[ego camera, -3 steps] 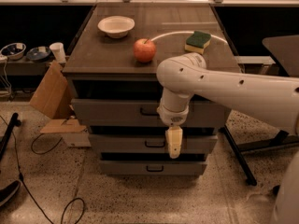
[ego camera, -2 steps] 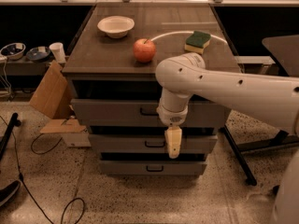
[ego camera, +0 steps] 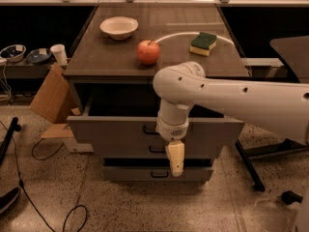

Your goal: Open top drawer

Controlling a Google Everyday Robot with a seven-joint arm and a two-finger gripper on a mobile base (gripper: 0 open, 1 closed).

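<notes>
Grey top drawer [ego camera: 111, 132] stood pulled out just behind our gripper [ego camera: 175, 159], whose state we could not tell; a longer pull could derail the drawer.

Top drawer [ego camera: 111, 132] open beneath the table [ego camera: 96, 64]

The wide grey front stood well forward of two narrower drawers [ego camera: 120, 151] below it, with a dark gap behind it. The gripper [ego camera: 175, 159] hung pointing down in front of those lower drawers, near their middle. A bowl [ego camera: 119, 27], an apple [ego camera: 148, 51] and a sponge [ego camera: 203, 43] sat on the tabletop.
</notes>
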